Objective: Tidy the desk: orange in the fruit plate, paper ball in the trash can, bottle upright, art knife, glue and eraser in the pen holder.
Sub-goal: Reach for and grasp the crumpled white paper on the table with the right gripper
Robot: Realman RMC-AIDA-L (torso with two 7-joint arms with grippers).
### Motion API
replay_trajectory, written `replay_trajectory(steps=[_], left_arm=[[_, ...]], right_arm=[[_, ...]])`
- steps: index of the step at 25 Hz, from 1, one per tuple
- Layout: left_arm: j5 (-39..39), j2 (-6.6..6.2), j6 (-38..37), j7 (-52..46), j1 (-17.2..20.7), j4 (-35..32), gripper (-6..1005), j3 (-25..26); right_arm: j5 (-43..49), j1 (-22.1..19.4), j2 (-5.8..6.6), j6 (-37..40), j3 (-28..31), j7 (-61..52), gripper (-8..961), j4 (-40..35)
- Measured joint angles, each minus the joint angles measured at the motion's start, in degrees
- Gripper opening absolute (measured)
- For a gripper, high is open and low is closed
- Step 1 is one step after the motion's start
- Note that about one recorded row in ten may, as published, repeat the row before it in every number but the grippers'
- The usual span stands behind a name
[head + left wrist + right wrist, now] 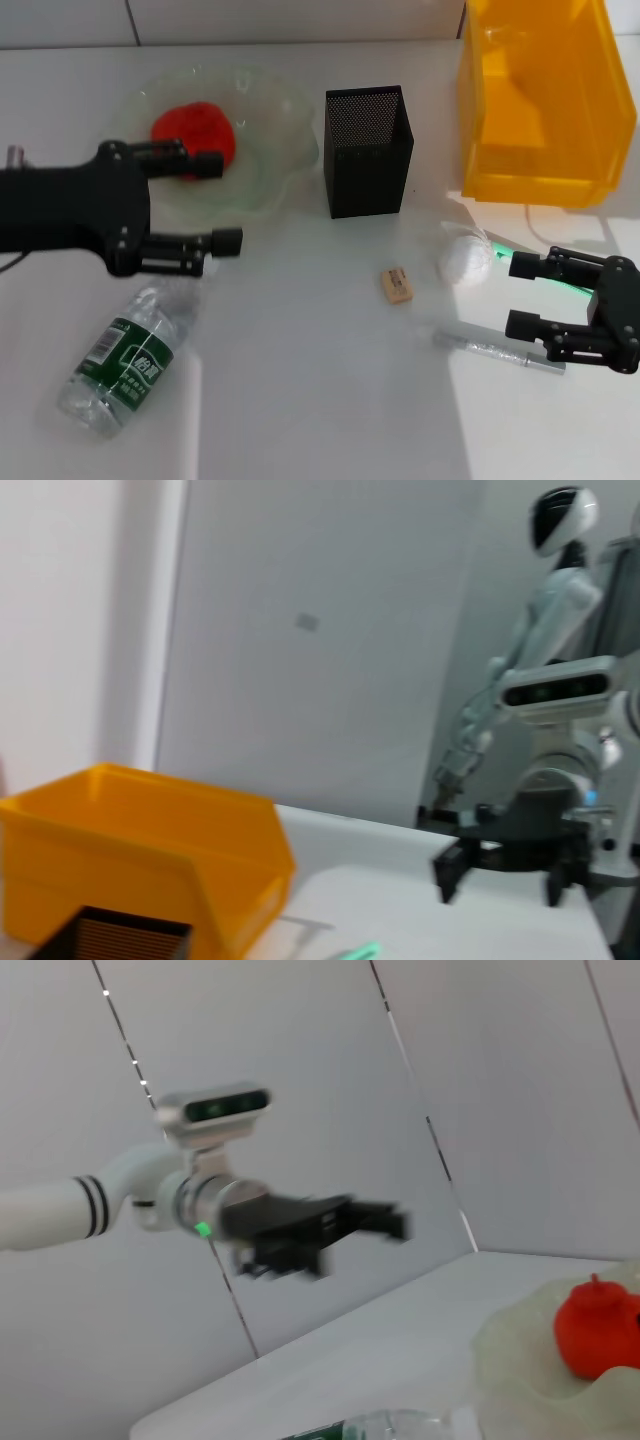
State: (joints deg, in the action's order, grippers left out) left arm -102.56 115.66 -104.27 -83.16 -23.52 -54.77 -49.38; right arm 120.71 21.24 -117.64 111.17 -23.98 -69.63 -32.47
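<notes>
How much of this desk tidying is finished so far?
Done: the orange sits in the fruit plate. In hand: nothing; the left claw and right claw are both open. Left: the bottle lies flat, and the paper ball and eraser remain on the desk.

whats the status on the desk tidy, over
Left end effector open, above desk beside fruit plate, orange in it. Right end effector open near paper ball. Bottle lying flat, eraser out. Nothing in the way.
</notes>
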Motion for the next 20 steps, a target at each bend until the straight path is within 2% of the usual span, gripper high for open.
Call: replay_trajectory(steps=[1,3,4,5,6,8,9,10,11,12,13,16,20], left_arm=[[-0.3,0.2,-2.4,0.43,0.87,0.17,842,-0.35],[-1.82,1.16,-5.03,1.79,2.63,1.15,847,-1.68],[-1.82,1.16,-5.03,1.79,2.63,1.15,850,-1.68],[-3.65,2.37,-4.53,6.31,3.68,6.06,852,-2.71],[-3.76,2.45,-4.42,6.9,3.68,7.06,855,-2.75],[-4.33,2.51,-3.3,11.24,2.95,14.41,854,-2.81],[-4.33,2.51,-3.3,11.24,2.95,14.41,854,-2.81],[-4.6,2.34,-1.79,13.4,1.81,18.99,854,-2.8],[-4.69,2.34,-1.43,13.68,1.66,19.69,853,-2.8],[-4.88,2.34,-0.64,13.97,1.47,20.3,853,-2.79],[-5.08,2.39,-0.19,14.07,1.41,20.52,853,-2.79],[-5.47,2.52,0.61,14.08,1.05,20.61,851,-2.81],[-5.52,2.61,1.47,13.92,0.6,20.68,850,-2.83]], right_arm=[[-0.04,0.13,0.23,-0.22,0.47,-0.48,783,-0.27],[-0.06,0.5,0.92,-0.31,1.48,-1.55,783,-0.67],[-0.07,0.84,1.39,-0.25,2.07,-2.38,783,-0.74],[-0.09,1.25,1.84,-0.23,2.6,-3.53,783,-0.99],[-0.17,1.83,2.27,-0.22,3.07,-5.0,782,-1.48],[-0.3,2.81,2.49,-0.54,3.14,-8.97,782,-3.33],[-0.31,3.49,2.56,-0.77,3.07,-12.09,782,-4.86],[-0.31,4.31,2.57,-0.79,2.72,-15.52,782,-7.08],[-0.31,5.06,2.58,-0.76,2.27,-18.87,782,-9.08],[-0.23,6.73,2.5,-0.38,-0.68,-27.52,782,-15.96],[-0.23,6.73,2.5,-0.38,-0.68,-27.52,782,-15.96],[0.67,8.31,2.17,-0.2,-9.35,-39.71,782,-28.39],[8.01,10.05,1.21,0.07,-21.55,-54.4,782,-46.43]])
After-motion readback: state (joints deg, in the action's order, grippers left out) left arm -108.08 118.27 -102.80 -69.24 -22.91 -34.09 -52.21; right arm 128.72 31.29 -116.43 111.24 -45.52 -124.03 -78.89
